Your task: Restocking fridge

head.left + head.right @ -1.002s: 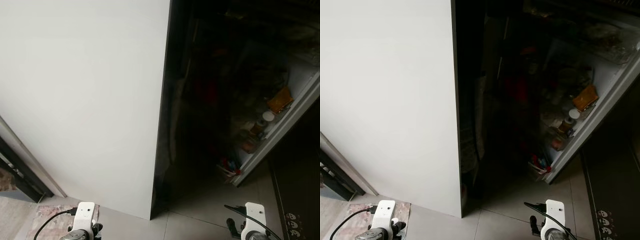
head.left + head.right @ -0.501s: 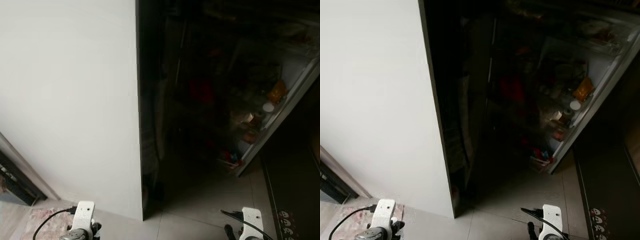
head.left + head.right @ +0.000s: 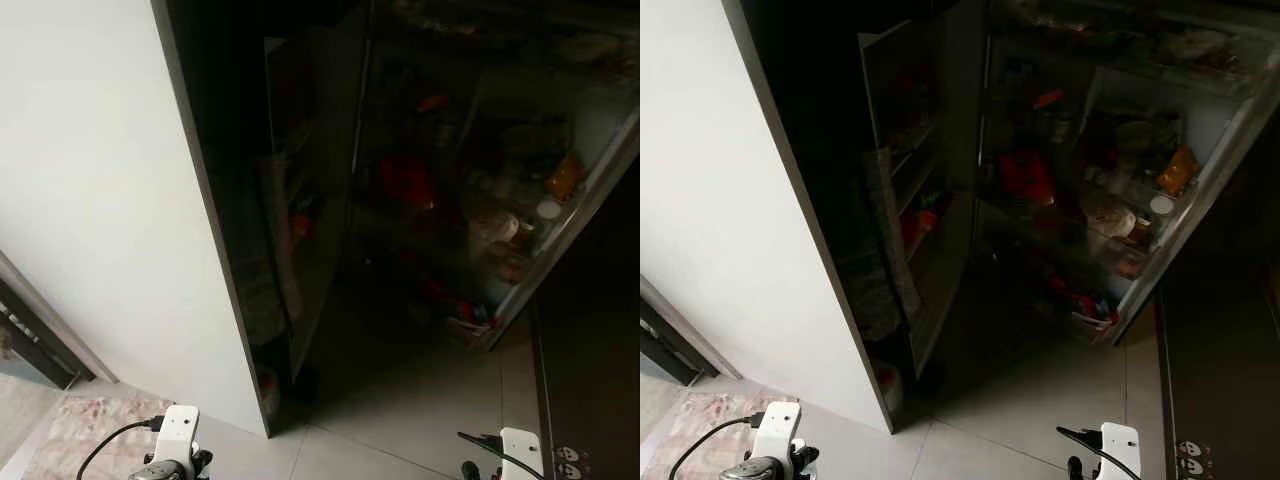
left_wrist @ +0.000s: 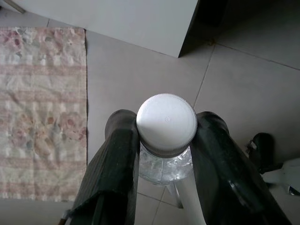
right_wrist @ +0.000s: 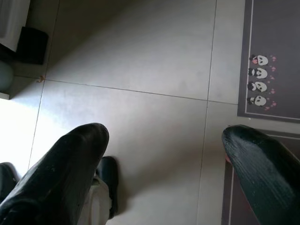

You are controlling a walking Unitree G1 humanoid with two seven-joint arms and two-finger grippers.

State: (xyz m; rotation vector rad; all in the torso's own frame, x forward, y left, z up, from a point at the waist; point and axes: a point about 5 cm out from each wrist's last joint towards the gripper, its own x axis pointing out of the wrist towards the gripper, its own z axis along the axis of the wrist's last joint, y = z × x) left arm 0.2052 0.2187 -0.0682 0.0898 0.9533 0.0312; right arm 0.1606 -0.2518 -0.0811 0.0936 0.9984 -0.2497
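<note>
The fridge stands open ahead, its inside dark, with packed shelves and a red packet on a middle one. Its left door swings towards me and shows inner racks; the white panel lies to the left of it. The right door's bins hold jars and an orange packet. My left gripper hangs low over the floor, shut on a clear bottle with a white cap. Low over the tiles, my right gripper is open and holds nothing.
A pale flowered rug lies on the floor at my left. A dark mat with panda prints lies at my right, beside the right door. Grey tiles run up to the fridge. A dark frame stands far left.
The view has swung, so the white panel has slid left and more of the fridge's inside and the left door's racks show. Both arms stay low as before.
</note>
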